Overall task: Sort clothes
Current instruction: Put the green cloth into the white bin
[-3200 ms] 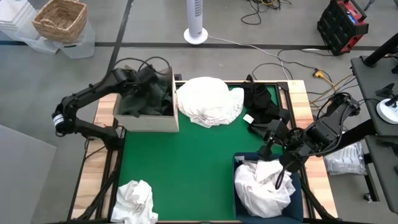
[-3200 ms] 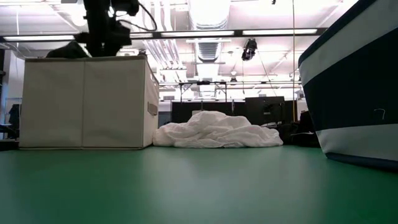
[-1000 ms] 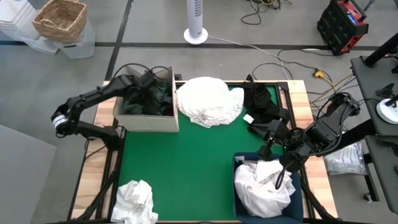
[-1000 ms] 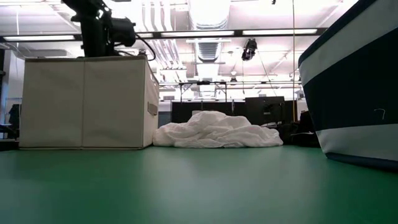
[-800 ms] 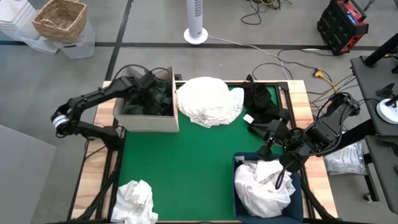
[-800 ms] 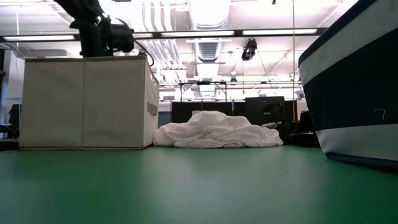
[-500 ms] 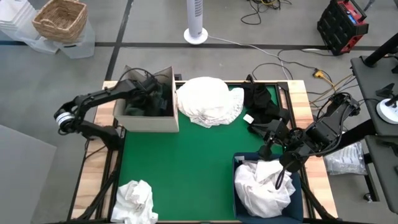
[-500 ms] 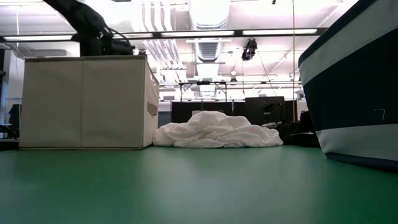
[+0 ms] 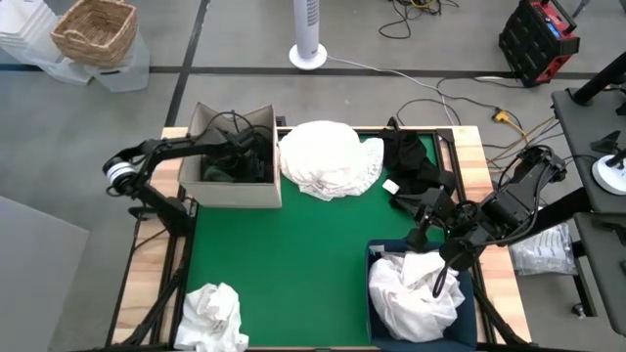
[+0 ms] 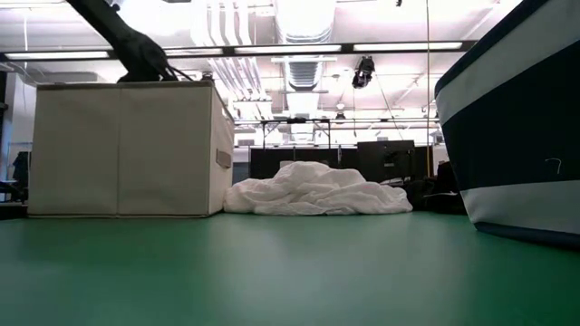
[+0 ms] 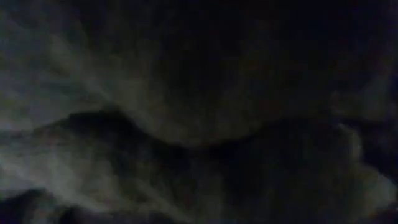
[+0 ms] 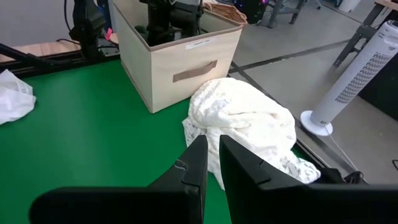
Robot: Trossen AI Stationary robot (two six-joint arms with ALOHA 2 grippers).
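My left gripper [image 9: 238, 159] is down inside the beige box [image 9: 227, 194] at the far left, among dark clothes [image 9: 220, 173]. The left wrist view shows only dark cloth [image 11: 186, 124] close up. My right gripper [image 12: 212, 163] is shut and empty; it hangs just beyond the navy bin [image 9: 472, 293] of white clothes at the near right. A white pile [image 9: 328, 156] lies on the green mat at the far middle. A black garment [image 9: 411, 161] lies at the far right. A white garment [image 9: 213, 313] lies at the near left.
The green mat [image 9: 293, 254] lies bare between the box, the bin and the piles. The low view shows the box [image 10: 122, 149], the white pile [image 10: 317, 192] and the bin's wall [image 10: 517, 136]. A fan and a wicker basket stand on the floor beyond the table.
My left gripper has gone down from above the box's rim into the box, among the dark clothes. In the low view only the arm now shows above the rim. The arm has come down lower over the box.
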